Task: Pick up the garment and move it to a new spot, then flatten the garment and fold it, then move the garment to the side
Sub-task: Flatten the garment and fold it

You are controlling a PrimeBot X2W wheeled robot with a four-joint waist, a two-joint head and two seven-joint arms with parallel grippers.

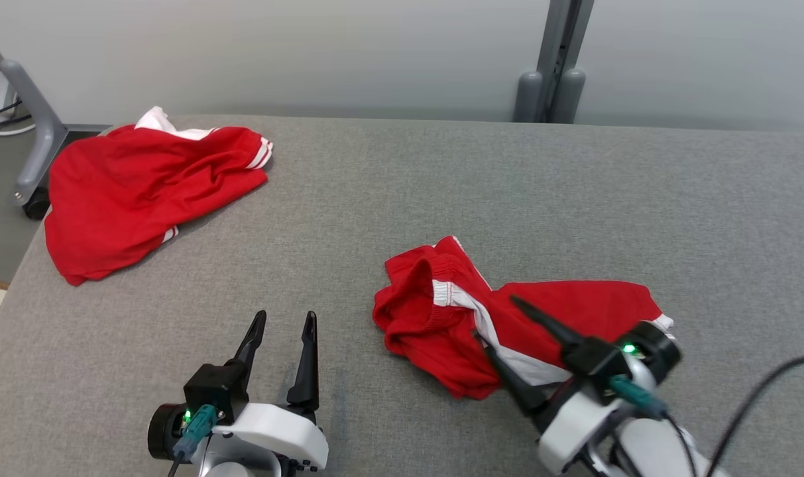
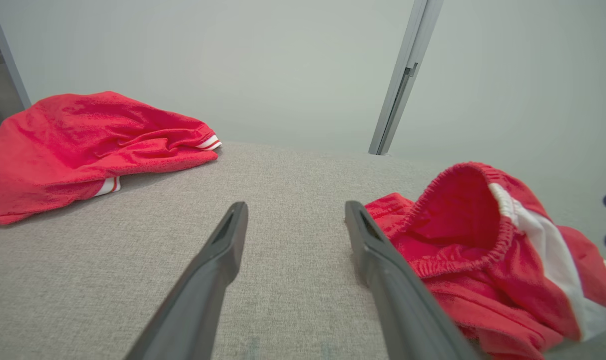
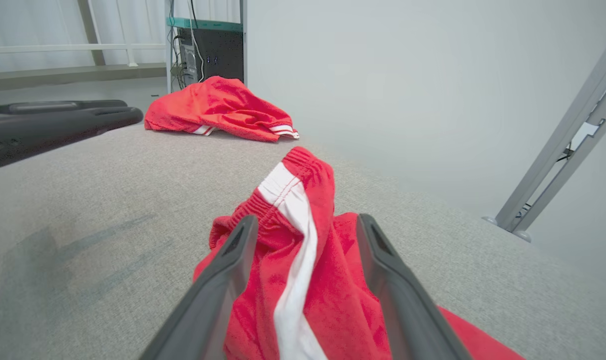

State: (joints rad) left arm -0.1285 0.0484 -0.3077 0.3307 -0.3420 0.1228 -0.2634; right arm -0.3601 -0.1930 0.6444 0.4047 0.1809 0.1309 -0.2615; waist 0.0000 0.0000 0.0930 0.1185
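- The crumpled red garment (image 1: 428, 331) lies left-to-right across the desk (image 1: 441, 185), waistband end toward the left gripper (image 1: 286, 313).
- The right gripper (image 1: 494, 317) sits spread wide astride it; the left is spread too, empty.

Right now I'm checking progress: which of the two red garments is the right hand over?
The crumpled shorts at near right, under the open right hand; the other garment lies far left, away from both hands.
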